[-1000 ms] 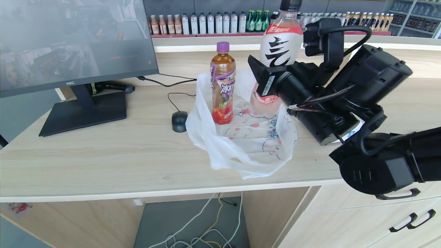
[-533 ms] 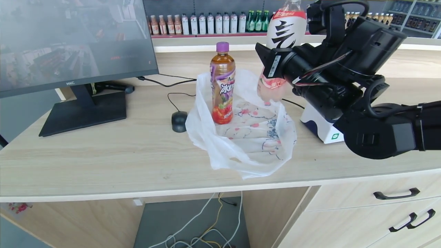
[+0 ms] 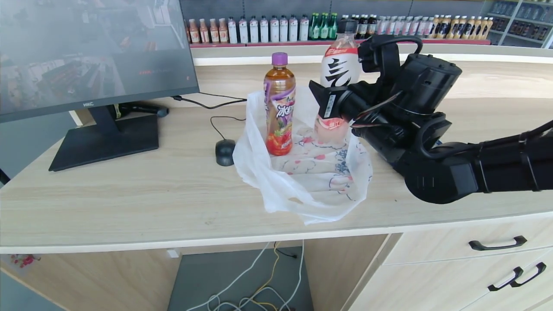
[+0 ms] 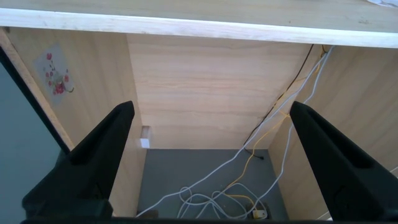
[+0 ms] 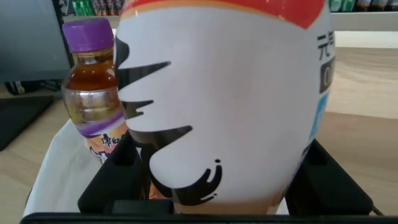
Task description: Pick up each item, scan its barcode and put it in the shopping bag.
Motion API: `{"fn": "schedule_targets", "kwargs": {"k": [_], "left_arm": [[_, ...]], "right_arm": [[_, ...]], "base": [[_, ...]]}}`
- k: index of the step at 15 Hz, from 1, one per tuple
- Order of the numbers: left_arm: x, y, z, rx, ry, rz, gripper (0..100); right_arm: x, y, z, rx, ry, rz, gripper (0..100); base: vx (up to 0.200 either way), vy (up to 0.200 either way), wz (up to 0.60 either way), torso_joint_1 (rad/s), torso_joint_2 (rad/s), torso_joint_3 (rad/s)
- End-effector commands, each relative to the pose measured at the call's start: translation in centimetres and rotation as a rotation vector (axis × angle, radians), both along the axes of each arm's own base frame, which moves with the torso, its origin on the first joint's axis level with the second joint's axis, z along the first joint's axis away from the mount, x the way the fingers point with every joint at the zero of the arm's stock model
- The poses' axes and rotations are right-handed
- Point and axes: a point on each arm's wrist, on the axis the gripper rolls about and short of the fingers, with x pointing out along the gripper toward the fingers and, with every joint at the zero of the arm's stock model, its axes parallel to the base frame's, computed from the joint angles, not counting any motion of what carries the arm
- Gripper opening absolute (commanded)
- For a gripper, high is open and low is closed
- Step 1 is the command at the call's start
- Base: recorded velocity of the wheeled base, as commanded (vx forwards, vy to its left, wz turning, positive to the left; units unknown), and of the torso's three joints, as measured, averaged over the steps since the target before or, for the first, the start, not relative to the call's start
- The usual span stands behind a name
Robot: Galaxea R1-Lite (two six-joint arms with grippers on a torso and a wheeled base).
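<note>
1. The right gripper (image 3: 333, 111) is being held closed on the lower half of a large bottle (image 3: 340, 71), with one finger on each side of it.
2. The bottle is being carried upright. A white label with black brush strokes and a red band at the top is being shown on it, a dark cap is being worn, and pale pink drink is being seen through the clear part below the label.
3. The base of this bottle is being held low, inside the open mouth of the shopping bag (image 3: 255, 166), at the far right part of the bag. Whether the base is touching the plastic cannot be told.
4. The bag, of thin white plastic with a red and blue flower print, is being spread open on the wooden counter (image 3: 129, 194).
5. A smaller tea bottle (image 3: 280, 108) with a purple cap is being held upright by the bag, to the left of the gripped bottle and just apart from it.
6. A black mouse (image 3: 224, 152) is being seen just beside the bag on the left, and a monitor (image 3: 90, 52) farther left.
7. The left gripper (image 4: 211, 162) is being held below the counter edge with its fingers spread wide and nothing between them.
</note>
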Motion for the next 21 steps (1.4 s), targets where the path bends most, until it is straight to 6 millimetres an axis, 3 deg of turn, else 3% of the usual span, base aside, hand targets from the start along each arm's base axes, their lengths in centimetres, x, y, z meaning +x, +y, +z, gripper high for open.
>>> {"fn": "schedule_targets", "kwargs": {"k": [1,11,21], "left_arm": [[0.0,0.0,0.0,0.000,-0.001,0.001,100],[0.0,0.0,0.0,0.000,-0.001,0.001,100],[0.0,0.0,0.0,0.000,-0.001,0.001,100]], "right_arm": [[1.1,0.5,-1.6,-0.017,0.030,-0.004,0],[3.4,0.7,-4.6,-0.003,0.056,-0.028,0],[3.8,0.9,-5.7,-0.011,0.059,-0.032,0]], "base": [[0.000,0.000,0.00,0.000,0.00,0.000],[0.000,0.000,0.00,0.000,0.00,0.000],[0.000,0.000,0.00,0.000,0.00,0.000]]}}
